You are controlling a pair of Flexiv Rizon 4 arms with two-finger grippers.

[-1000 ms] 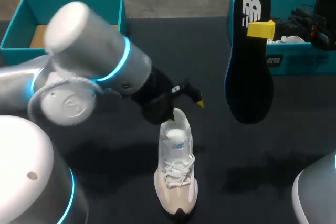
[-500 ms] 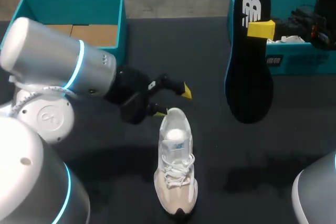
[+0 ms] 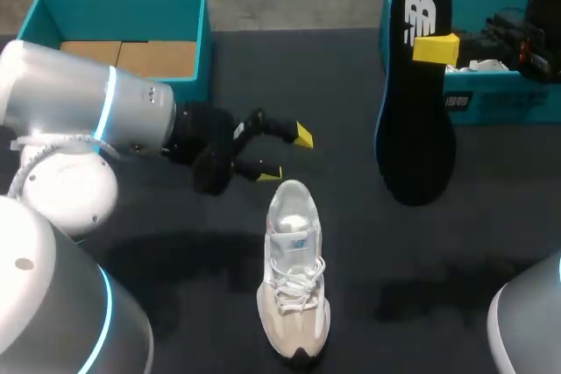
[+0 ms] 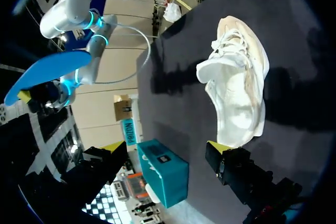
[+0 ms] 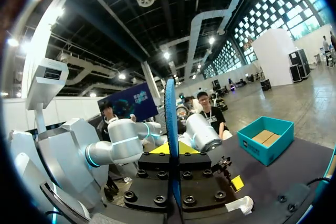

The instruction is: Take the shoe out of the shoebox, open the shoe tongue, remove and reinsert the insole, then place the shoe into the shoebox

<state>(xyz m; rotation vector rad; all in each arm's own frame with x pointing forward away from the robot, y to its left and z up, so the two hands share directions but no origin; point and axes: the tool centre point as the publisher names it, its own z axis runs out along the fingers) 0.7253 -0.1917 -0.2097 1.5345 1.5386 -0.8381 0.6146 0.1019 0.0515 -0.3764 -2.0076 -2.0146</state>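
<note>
We see a white and tan shoe (image 3: 294,282) with a black toe. The counter (image 3: 351,85) is black. The insole (image 3: 416,129) is black with a blue edge. The shoebox (image 3: 131,2) is teal, brown inside. Our left claw (image 3: 286,155) has yellow tips.

A big flat black table top (image 3: 351,94) spreads wide, and at its far left corner sits an open blue-green cardboard box (image 3: 123,15) with a plain brown floor showing inside its low walls.
</note>
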